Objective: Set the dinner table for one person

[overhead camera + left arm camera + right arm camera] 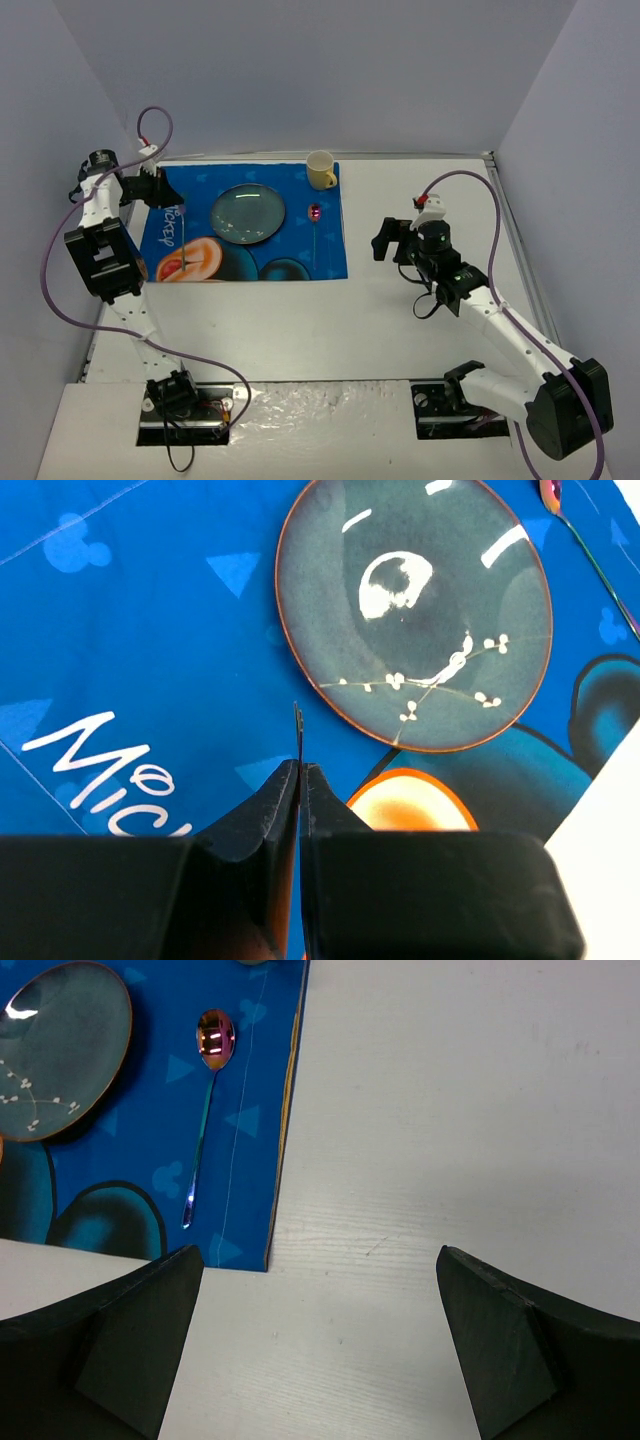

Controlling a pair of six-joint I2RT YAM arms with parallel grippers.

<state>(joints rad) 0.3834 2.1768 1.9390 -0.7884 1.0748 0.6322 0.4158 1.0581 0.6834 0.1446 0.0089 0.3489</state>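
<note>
The white tabletop [300,330] fills the middle of the top view, and it has a thin metal edge on the far and right sides. On its far left part lies a blue mat [290,195] with cartoon print and white letters. A round grey-green plate [247,213] with a small white branch drawing sits in the middle of this mat. To the right of the plate, apart from it, lies a spoon [315,225] with a shiny pink bowl that points to the far side. A yellow mug [321,170] stands on the far right corner of the mat. Left of the plate a thin grey utensil [185,245] shows, but it is too small to say which kind. The left fingers [260,810] are pressed together with no gap between them, above the left part of the mat, near the white letters. A thin dark sliver stands out from their tips, and I cannot tell what it is. The right fingers [500,1340] are spread wide and hold nothing. They hang over the bare tabletop just right of the mat, and their camera sees the near right corner of the mat, the spoon and a part of the plate.
</note>
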